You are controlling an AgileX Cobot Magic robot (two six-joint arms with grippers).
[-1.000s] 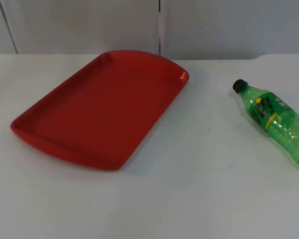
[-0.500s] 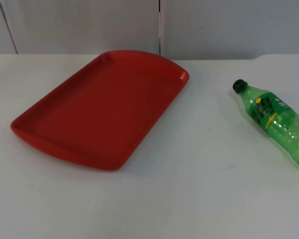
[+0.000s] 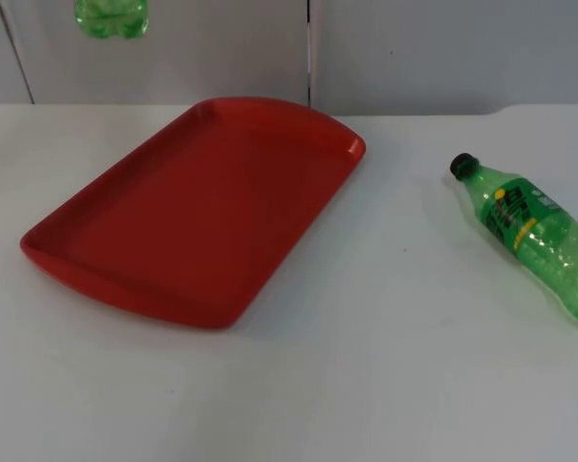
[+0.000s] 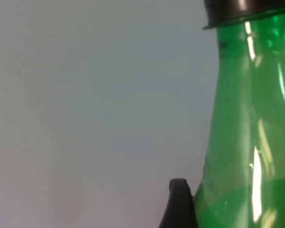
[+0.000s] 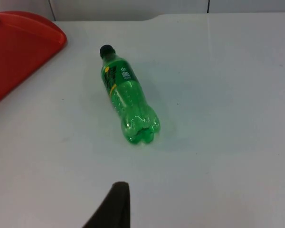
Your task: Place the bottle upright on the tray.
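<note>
A green bottle's base (image 3: 111, 17) hangs in the air at the back left, beyond the red tray (image 3: 48, 252). In the left wrist view this bottle (image 4: 249, 142) stands upright with its black cap (image 4: 242, 9) on top, and a black fingertip (image 4: 179, 204) of my left gripper lies against its side, shut on it. A second green bottle (image 3: 532, 231) with a black cap lies on its side at the table's right, cap pointing back towards the tray. My right gripper (image 5: 118, 209) waits above the table, short of this lying bottle (image 5: 126, 92).
The red tray (image 5: 19, 42) lies slantwise on the left half of the white table, nothing on it. The grey partition wall (image 3: 414, 48) closes the back. Bare table runs along the front and between tray and lying bottle.
The base of a green bottle has come into the top view at the upper left edge. The tray and the lying bottle have not moved.
</note>
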